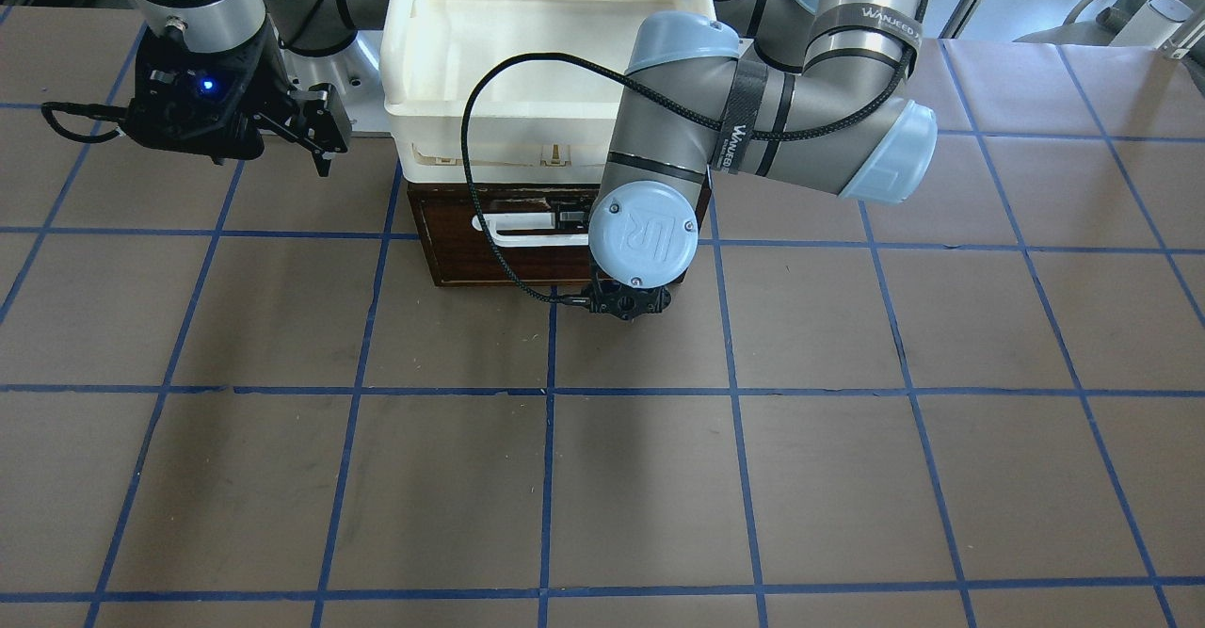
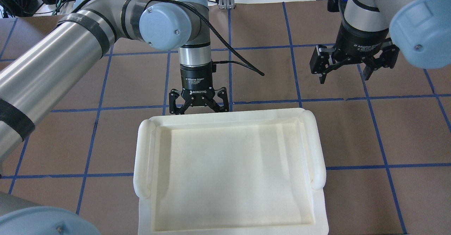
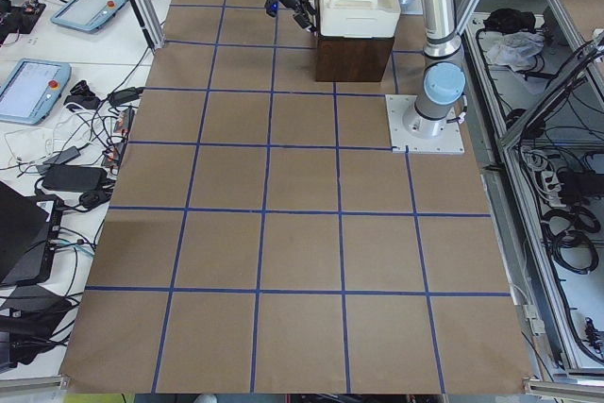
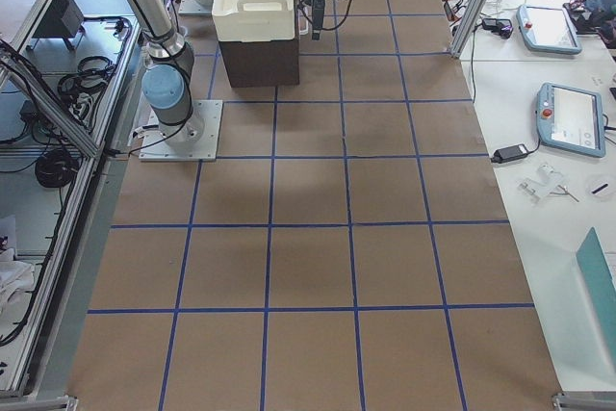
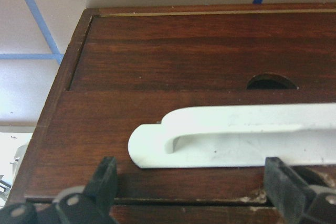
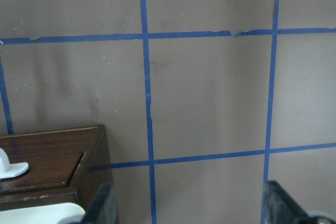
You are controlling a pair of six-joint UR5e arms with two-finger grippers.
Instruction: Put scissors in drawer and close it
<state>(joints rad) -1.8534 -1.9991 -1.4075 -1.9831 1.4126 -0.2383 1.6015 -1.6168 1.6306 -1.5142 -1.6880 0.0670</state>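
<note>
Left gripper (image 2: 199, 111) wide, empty, fingers near one end of white handle (image 5: 236, 135) on drawer (image 1: 461, 242). Right gripper (image 2: 344, 76) wide, empty, off to side. Scissors unseen, probably inside. Risk: finger snags handle, drags drawer open; hard push shifts unbraced box.

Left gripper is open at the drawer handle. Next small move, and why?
Probably back the left gripper straight off the white handle. Its fingers sit open near one end of it, gripping nothing. The drawer looks fully shut, and no scissors show on the table in any view, so the job seems done.
</note>
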